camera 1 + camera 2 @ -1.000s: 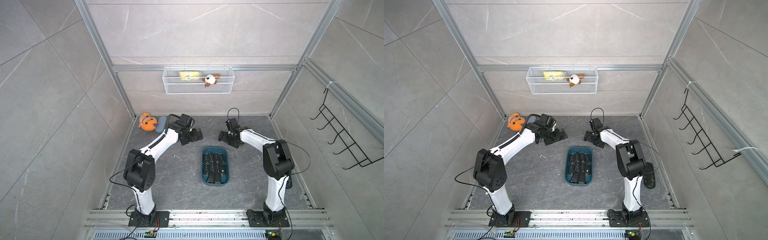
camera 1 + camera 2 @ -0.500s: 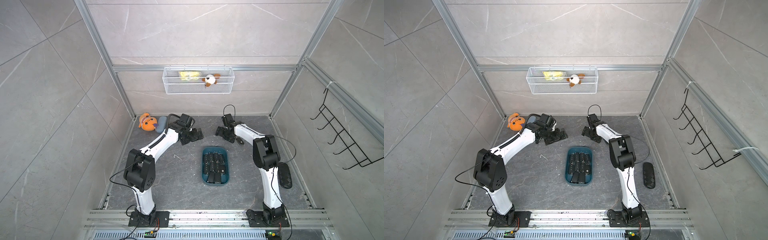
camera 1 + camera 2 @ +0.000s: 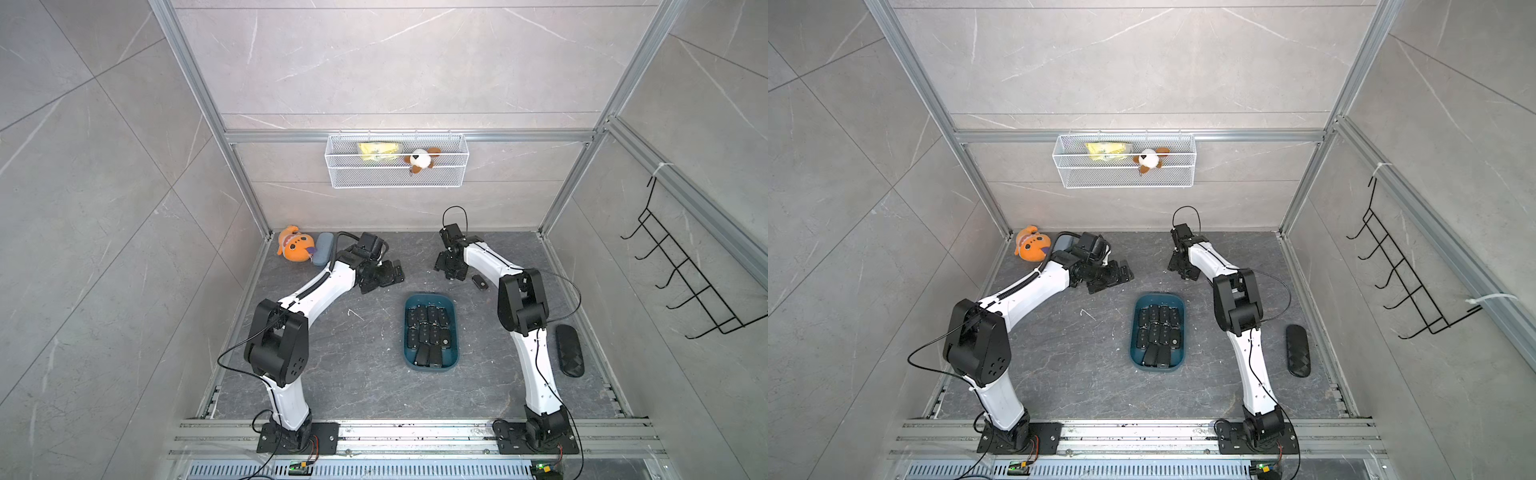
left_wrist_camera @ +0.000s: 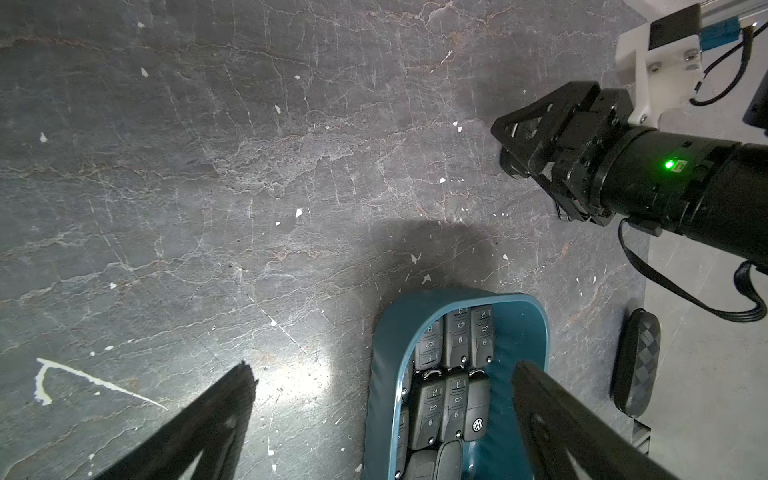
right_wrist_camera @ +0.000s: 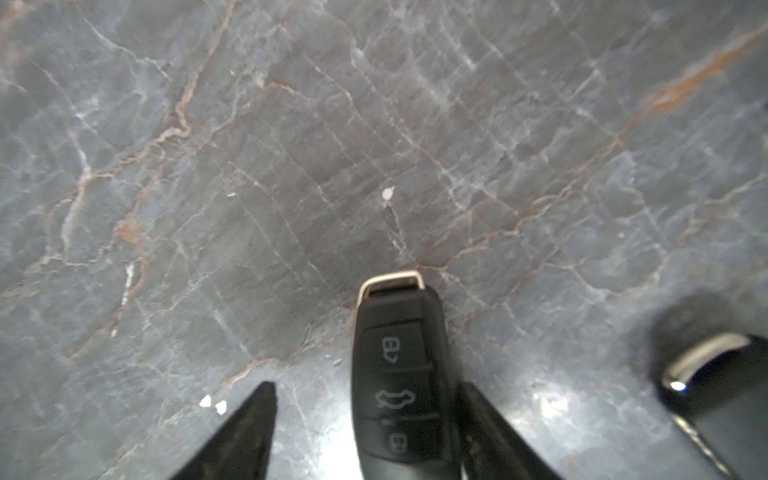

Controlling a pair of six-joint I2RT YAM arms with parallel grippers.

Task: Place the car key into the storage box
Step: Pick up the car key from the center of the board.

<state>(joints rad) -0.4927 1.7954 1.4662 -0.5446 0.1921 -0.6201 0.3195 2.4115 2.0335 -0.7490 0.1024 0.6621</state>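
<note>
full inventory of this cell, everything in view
box: 1, teal, table centre
keys in box: about a dozen, black, filling it
key: 1, black, on table between right tool's fingers
second key: 1, black, on table beside right arm
black case: 1, table's right edge
blue case: 1, pale blue, back-left corner
plush: 1, orange, beside blue case
basket: 1, white mesh, back wall
packet: 1, yellow, in basket
small plush: 1, white and brown, in basket
hook rack: 1, black, right wall
table: 1, dark grey
left tool: 1, black, open, near box
right tool: 1, black, open around key
</note>
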